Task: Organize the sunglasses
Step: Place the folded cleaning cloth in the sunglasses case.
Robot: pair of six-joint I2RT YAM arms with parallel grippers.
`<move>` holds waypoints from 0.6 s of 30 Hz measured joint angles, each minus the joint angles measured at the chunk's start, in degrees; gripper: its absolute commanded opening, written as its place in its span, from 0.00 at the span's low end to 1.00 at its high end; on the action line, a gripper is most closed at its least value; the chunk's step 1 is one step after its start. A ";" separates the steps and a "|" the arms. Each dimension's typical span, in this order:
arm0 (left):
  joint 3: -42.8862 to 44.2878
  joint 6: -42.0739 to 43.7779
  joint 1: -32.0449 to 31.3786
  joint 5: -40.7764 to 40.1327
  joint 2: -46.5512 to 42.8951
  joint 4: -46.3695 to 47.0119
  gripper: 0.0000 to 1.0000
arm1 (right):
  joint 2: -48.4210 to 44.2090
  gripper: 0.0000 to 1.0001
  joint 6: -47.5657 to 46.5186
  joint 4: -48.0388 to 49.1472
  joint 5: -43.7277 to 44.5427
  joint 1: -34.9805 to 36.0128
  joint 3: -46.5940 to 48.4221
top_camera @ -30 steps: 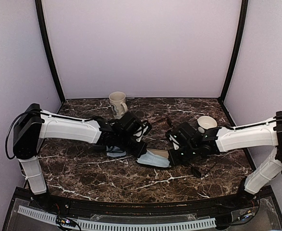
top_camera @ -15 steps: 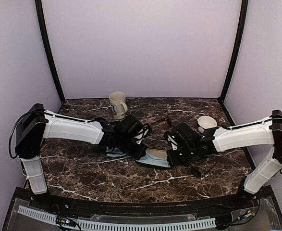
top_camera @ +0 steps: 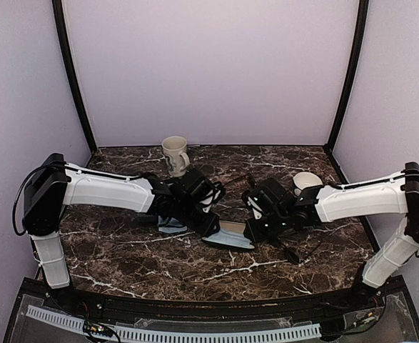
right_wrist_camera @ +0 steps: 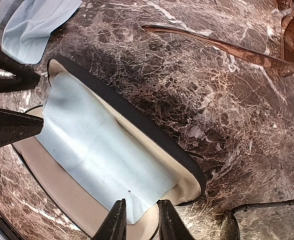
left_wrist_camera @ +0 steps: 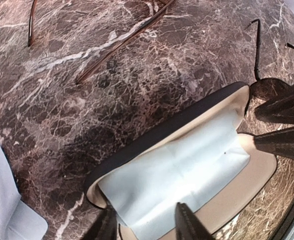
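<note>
Left gripper [left_wrist_camera: 144, 212] and right gripper [right_wrist_camera: 141, 204]: each has its fingers slightly apart, at opposite ends of the open black oblong case [left_wrist_camera: 162, 132] with cream lining.
Pale blue cloth [left_wrist_camera: 182, 175] lies inside the case, between the tools. Thin brownish-framed sunglasses [right_wrist_camera: 287, 37] lie on the marble beyond the case, and black-framed dark-lens sunglasses [left_wrist_camera: 268, 89] lie just beside the right gripper, outside the case.

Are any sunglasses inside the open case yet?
No, the open case holds only a light blue cloth; the brownish sunglasses lie outside on the table.
</note>
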 measured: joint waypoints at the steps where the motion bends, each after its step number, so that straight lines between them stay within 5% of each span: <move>1: 0.00 0.04 -0.02 -0.20 0.00 -0.09 0.49 | -0.28 0.29 0.02 -0.20 0.07 0.00 0.00; 8: -0.57 0.04 -0.70 -2.05 -0.35 -0.37 0.53 | -1.55 0.32 0.85 -0.94 -0.55 0.02 0.00; 18: -3.91 -0.83 -5.60 -6.36 -2.54 -0.81 0.47 | -1.66 0.26 2.80 1.18 -2.91 2.21 -1.75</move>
